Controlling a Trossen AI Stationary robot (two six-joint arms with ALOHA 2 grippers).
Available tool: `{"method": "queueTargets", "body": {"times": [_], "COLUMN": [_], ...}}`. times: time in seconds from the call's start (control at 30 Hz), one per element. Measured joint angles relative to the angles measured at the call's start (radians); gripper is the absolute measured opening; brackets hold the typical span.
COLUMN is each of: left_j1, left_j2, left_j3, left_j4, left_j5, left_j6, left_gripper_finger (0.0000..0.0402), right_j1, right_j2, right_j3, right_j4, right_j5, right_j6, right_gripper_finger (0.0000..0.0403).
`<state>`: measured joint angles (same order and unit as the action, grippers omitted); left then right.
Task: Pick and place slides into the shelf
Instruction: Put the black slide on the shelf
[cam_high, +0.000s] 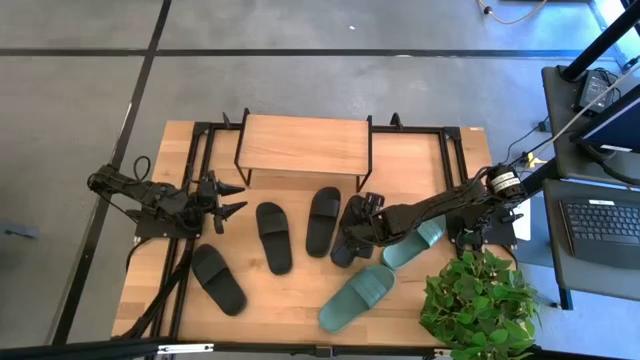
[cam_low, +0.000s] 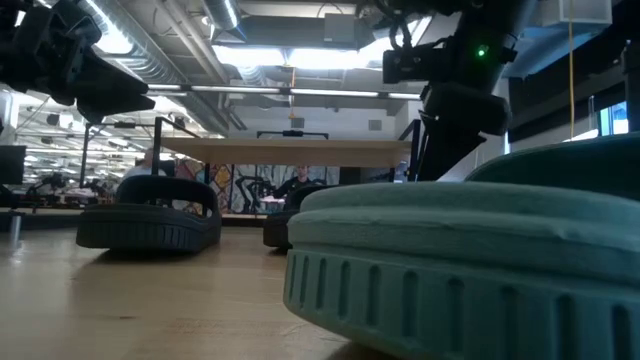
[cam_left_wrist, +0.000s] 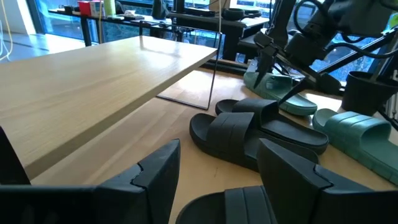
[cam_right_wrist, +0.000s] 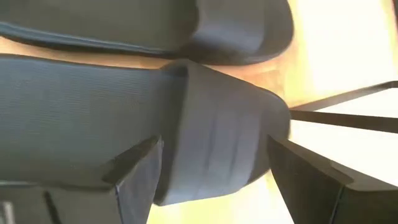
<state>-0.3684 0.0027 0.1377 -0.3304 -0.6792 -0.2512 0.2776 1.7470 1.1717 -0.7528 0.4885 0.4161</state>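
Right gripper (cam_high: 352, 232): fingers spread wide, lowered over the strap end of a matte black rubber slide (cam_high: 349, 240) near the middle of the table; whether they touch it cannot be told.
Left gripper (cam_high: 228, 198): fingers apart, holding nothing, hovering near the table's left edge.
Other black slides: one (cam_high: 323, 220) just beside the straddled one, one (cam_high: 273, 236) at the table's centre, one (cam_high: 218, 278) toward the front-left corner.
Sage green slides: one (cam_high: 358, 296) near the front edge, one (cam_high: 415, 242) under the right arm.
Shelf (cam_high: 303, 145): light wooden plank top on thin black legs, at the table's far edge, top bare.
Potted plant (cam_high: 478, 300): front-right corner.
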Motion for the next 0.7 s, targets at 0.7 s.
{"method": "queueTargets", "body": {"times": [0.7], "left_j1": [0.000], "left_j2": [0.000], "left_j3": [0.000], "left_j4": [0.000], "left_j5": [0.000], "left_j6": [-0.001], "left_gripper_finger": [0.0204], "right_j1": [0.021], "right_j2": [0.112], "right_j3": [0.002], "right_j4": [-0.044], "right_j5": [0.049], "right_j6": [0.144], "right_gripper_finger": [0.0287]}}
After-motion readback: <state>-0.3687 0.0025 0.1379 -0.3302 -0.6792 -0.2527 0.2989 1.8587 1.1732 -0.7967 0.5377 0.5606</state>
